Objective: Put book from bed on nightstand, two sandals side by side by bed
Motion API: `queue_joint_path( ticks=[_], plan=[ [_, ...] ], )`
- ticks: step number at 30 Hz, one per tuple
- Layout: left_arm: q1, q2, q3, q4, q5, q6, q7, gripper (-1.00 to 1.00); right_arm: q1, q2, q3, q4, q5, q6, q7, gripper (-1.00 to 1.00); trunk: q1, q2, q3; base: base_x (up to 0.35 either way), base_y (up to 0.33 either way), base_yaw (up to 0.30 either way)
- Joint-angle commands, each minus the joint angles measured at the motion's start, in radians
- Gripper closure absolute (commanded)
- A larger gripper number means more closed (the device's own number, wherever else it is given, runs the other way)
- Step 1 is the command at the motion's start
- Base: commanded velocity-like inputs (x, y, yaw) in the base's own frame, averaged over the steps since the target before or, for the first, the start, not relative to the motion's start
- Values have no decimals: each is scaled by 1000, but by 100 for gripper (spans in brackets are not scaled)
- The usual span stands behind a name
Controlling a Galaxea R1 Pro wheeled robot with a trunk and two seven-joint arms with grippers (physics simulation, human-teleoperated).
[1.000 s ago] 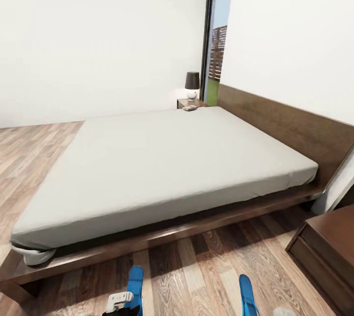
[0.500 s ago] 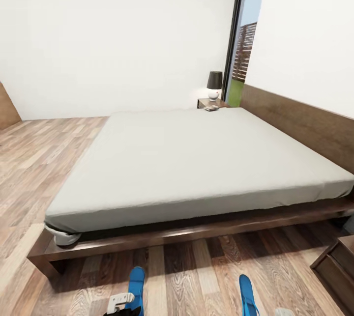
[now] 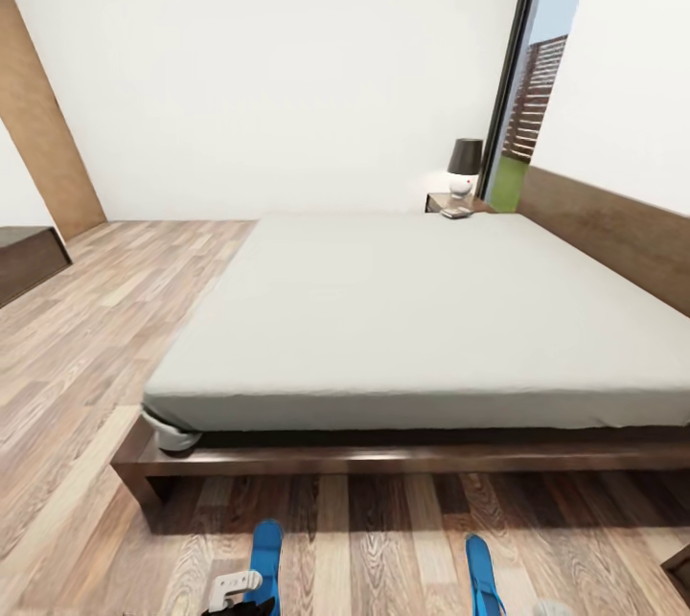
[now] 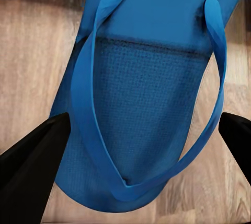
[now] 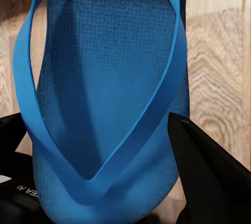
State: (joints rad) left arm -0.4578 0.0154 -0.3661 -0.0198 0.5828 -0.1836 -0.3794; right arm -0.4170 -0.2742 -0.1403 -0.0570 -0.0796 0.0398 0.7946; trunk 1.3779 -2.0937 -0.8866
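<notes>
While each gripper grips a sandal [image 4: 141,93] [image 5: 104,104], apparently, bare floor [image 3: 105,309] flanks the bed's [image 3: 422,309] foot edge.

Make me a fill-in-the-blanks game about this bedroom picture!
1. Each sandal, the left sandal and the right sandal, is colored ____.
2. The lamp stands on the ____ beyond the bed.
3. The floor is made of ____ planks.
4. The mattress on the bed is pale ____.

Missing words: blue; nightstand; wood; grey
</notes>
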Motion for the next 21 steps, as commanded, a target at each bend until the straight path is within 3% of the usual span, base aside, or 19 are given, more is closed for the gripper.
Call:
queue_joint_path(
  ticks=[1, 7, 18, 21],
  plan=[
    [-1, 0, -8, 1, 8, -4, -3, 100, 0, 0, -1, 0, -9, 4, 4, 100, 0, 0, -1, 0, 0, 279],
    [0, 0, -8, 1, 8, -4, -3, 100, 0, 0, -1, 0, -9, 4, 4, 100, 0, 0, -3, 0, 0, 226],
    [0, 0, -7, 0, 8, -4, -3, 100, 0, 0, -1, 0, -9, 5, 6, 100, 0, 0, -3, 0, 0, 14],
    [-1, 6, 2, -6, 8, 3, 63, 100, 0, 0, -1, 0, -9, 5, 6, 100, 0, 0, -3, 0, 0, 0]
  ],
)
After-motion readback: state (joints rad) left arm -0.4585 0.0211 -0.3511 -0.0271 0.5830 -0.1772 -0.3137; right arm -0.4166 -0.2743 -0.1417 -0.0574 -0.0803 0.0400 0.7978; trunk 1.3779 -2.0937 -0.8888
